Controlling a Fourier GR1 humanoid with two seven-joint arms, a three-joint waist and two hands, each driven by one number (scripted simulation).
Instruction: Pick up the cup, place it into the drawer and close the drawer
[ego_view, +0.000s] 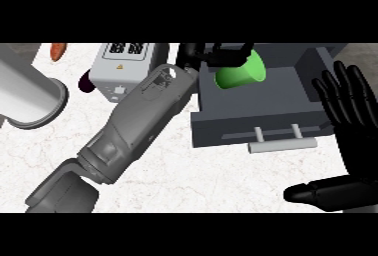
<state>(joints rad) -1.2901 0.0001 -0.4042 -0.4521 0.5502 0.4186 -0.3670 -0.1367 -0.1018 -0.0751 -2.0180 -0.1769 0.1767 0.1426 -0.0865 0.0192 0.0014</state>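
The green cup (240, 74) is held in my left hand just above the open grey drawer (295, 107), near its back left corner. My left hand (220, 54) reaches in from the lower left on a long grey forearm, and its black fingers curl over the cup's top. The drawer's front panel with its pale bar handle (281, 145) faces me. My right hand (345, 107) rests open at the right edge, fingers pointing up, just beside the drawer's right side and touching nothing.
A white cylinder (29, 95) lies at the far left. A grey-white box with labels (125, 65) stands left of the drawer, with a purple item (84, 83) beside it and an orange item (57, 50) at the top left. The counter (192, 175) is white marble.
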